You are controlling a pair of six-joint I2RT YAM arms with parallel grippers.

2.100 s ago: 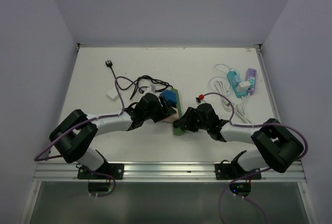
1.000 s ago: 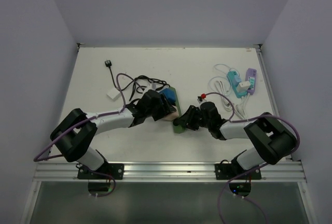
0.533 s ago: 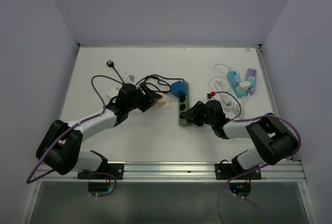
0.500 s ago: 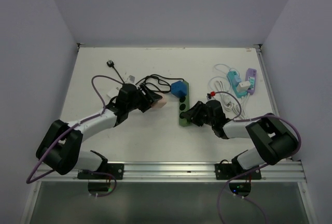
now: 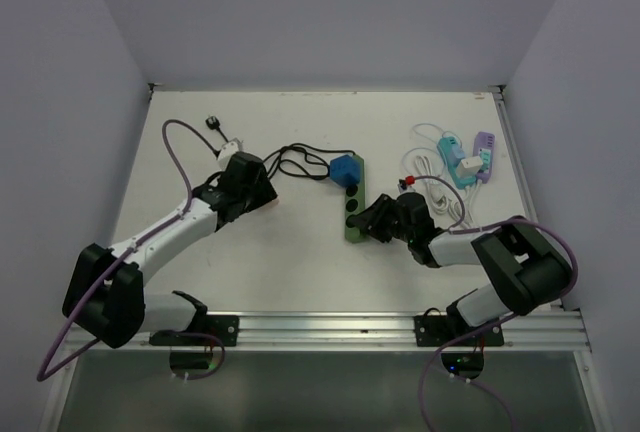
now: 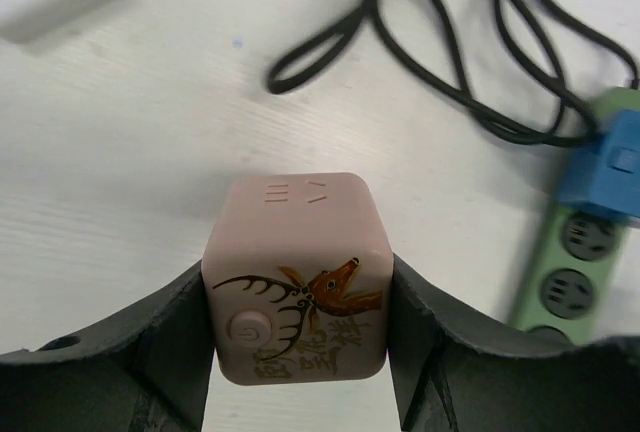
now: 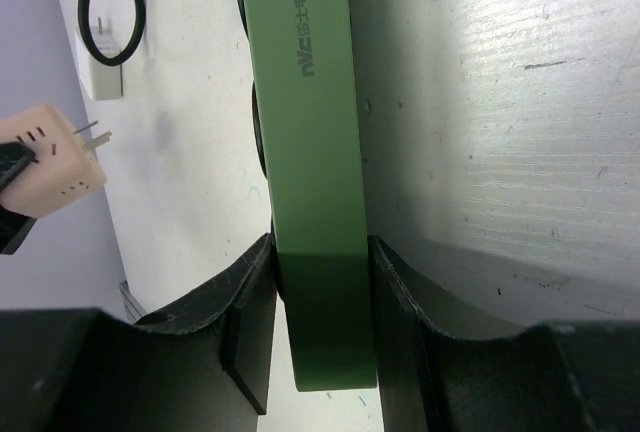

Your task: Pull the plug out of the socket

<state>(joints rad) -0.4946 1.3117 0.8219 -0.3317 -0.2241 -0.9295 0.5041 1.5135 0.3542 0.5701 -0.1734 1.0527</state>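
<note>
Plug [image 6: 297, 282], a pink cube with a deer drawing, sits clamped between the left fingers [image 6: 170, 342], out of the green power strip [image 7: 310, 152] and well apart from it, toward the left side of the surface [image 6: 120, 152]. Its two prongs show bare in the right wrist view. The right fingers [image 7: 250, 322] are closed on the near end of the strip, one on each long side. The strip's far-end socket holds a blue adapter [image 5: 347, 169], and a black cable [image 6: 430, 42] loops on the surface just beside it.
</note>
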